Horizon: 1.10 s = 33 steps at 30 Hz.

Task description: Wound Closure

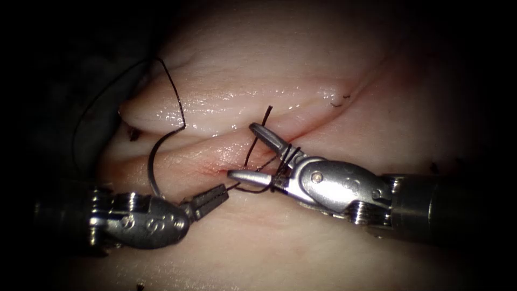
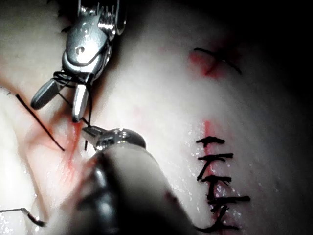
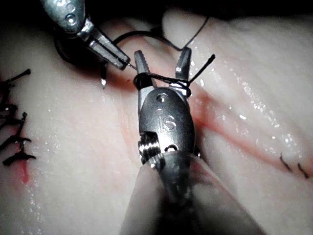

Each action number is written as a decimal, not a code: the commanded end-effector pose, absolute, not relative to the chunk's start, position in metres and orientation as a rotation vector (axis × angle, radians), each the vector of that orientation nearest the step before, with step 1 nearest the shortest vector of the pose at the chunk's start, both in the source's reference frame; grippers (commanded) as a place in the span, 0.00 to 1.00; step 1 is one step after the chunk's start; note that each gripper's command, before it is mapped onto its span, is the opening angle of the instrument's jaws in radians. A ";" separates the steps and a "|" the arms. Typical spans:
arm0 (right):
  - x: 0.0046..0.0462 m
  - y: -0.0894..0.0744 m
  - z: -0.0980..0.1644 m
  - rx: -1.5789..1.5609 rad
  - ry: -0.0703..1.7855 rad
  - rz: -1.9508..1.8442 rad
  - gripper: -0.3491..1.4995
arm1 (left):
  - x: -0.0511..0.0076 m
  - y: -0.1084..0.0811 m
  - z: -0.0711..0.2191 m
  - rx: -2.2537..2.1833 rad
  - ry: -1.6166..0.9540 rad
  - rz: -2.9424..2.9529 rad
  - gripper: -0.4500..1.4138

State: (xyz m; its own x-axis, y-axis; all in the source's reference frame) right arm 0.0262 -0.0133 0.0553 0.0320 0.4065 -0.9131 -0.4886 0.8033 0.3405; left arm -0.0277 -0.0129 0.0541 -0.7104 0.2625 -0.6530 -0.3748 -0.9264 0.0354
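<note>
My right tool (image 1: 242, 152) comes in from the right with its jaws open over the cut (image 1: 215, 161). Dark thread (image 1: 284, 157) is wound around both jaws near their hinge, as the right wrist view shows (image 3: 161, 78). A short thread end (image 1: 266, 115) stands up between the jaws. My left tool (image 1: 223, 189) sits lower left, shut on the thread just beside the right tool's lower jaw. The curved needle (image 1: 153, 161) lies free on the tissue (image 1: 323, 253) at the cut's left end, held by neither tool, with its thread arching up and away to the left.
Several finished stitches (image 2: 215, 186) cross a separate closed cut off to the side, with red fluid (image 2: 208, 63) nearby. Two short cut thread ends (image 1: 338, 101) lie on the tissue at the upper right. A fold of tissue (image 1: 161, 110) rises behind the needle.
</note>
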 end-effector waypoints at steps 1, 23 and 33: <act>0.0264 -0.014 0.056 -0.065 1.368 0.710 0.55 | -0.0282 -0.013 0.055 -0.963 0.235 2.610 0.00; 0.0269 -0.014 0.058 0.025 1.319 0.926 0.49 | -0.0293 -0.010 0.056 -0.956 0.241 2.601 0.00; 0.0277 -0.013 0.058 0.029 1.302 0.947 0.40 | -0.0292 -0.011 0.056 -0.956 0.245 2.602 0.00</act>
